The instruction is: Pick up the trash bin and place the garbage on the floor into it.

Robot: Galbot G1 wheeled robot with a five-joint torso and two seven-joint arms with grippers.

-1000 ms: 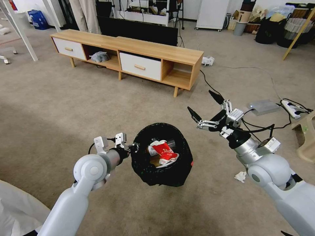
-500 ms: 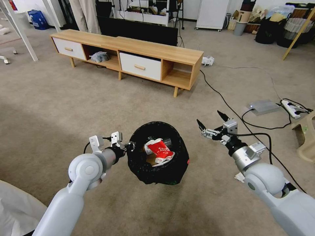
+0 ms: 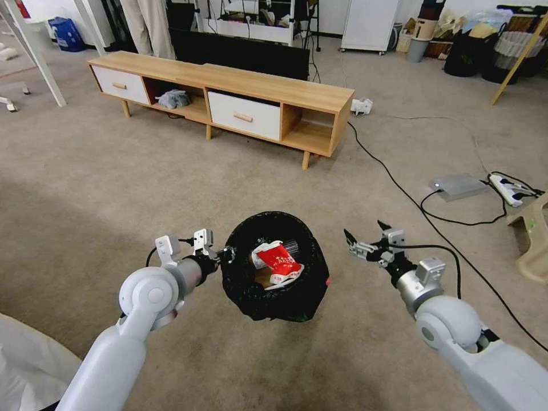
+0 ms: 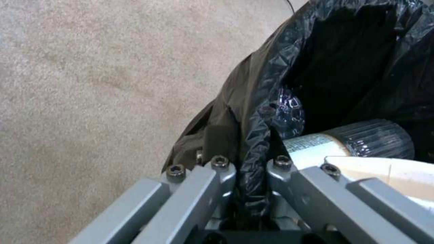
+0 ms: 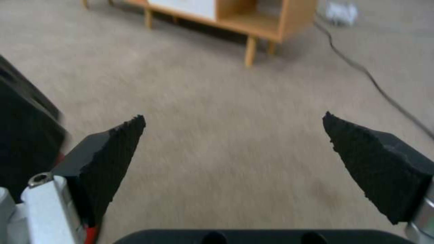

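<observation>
The trash bin (image 3: 274, 297), lined with a crinkled black bag, hangs just above the carpet floor (image 3: 142, 188) in front of me. My left gripper (image 3: 228, 254) is shut on its near-left rim; the left wrist view shows the left gripper (image 4: 251, 162) pinching the bag's folded edge (image 4: 257, 135). Garbage lies inside the bin: a red-and-white wrapper (image 3: 279, 260) and a clear plastic bottle (image 4: 357, 139). My right gripper (image 3: 365, 233) hovers open to the right of the bin, with nothing between its fingers. In the right wrist view, the right gripper (image 5: 235, 132) frames bare carpet, and the bin's side (image 5: 22, 135) shows beside it.
A long wooden TV stand (image 3: 228, 97) with white drawers stands ahead. Black cables (image 3: 411, 200), a grey box (image 3: 459, 185) and a power strip (image 3: 508, 188) lie on the right. A beige stool (image 3: 534, 245) sits at the right edge.
My right arm has dropped and pulled back toward me, its gripper still open. The left gripper and bin shifted slightly left early on, then held still.
</observation>
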